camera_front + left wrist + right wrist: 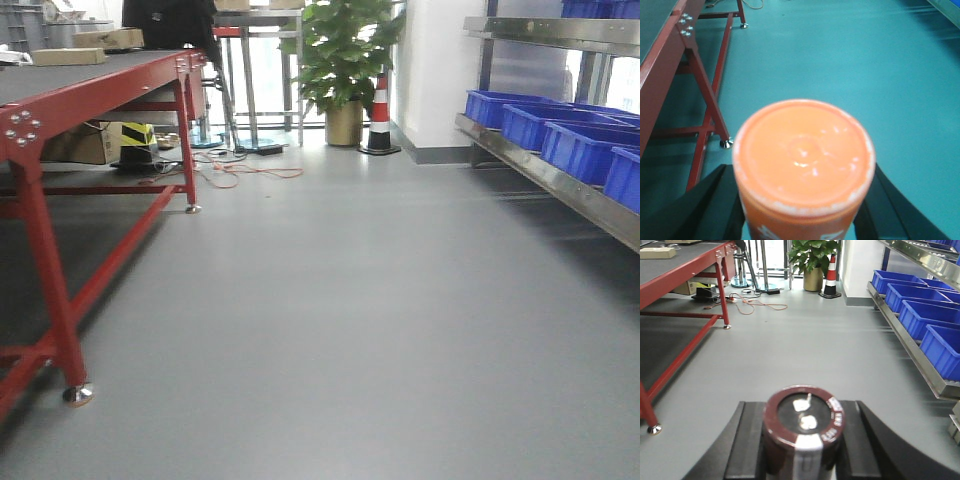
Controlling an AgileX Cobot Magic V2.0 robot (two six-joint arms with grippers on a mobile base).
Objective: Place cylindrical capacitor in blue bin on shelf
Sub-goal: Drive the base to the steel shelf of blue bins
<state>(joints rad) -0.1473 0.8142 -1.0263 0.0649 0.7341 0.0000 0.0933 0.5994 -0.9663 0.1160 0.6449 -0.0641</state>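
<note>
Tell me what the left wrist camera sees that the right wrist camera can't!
Only the left wrist view shows an orange-topped container in the left tool. Only the right wrist view shows the cylindrical capacitor in the right tool, a plant, a striped cone and a clear row of blue bins on the shelf. Both show the red table and floor.

Your left gripper (802, 202) closed on an orange-lidded canister (804, 155), your right gripper (804, 442) clamped around the cylindrical capacitor (804, 422), both aimed forward.

Capacitor (804, 427), dark maroon with a silver stripe, stands upright in the right tool (802, 442). Blue bins (585, 150) line the steel shelf (535, 172).
</note>
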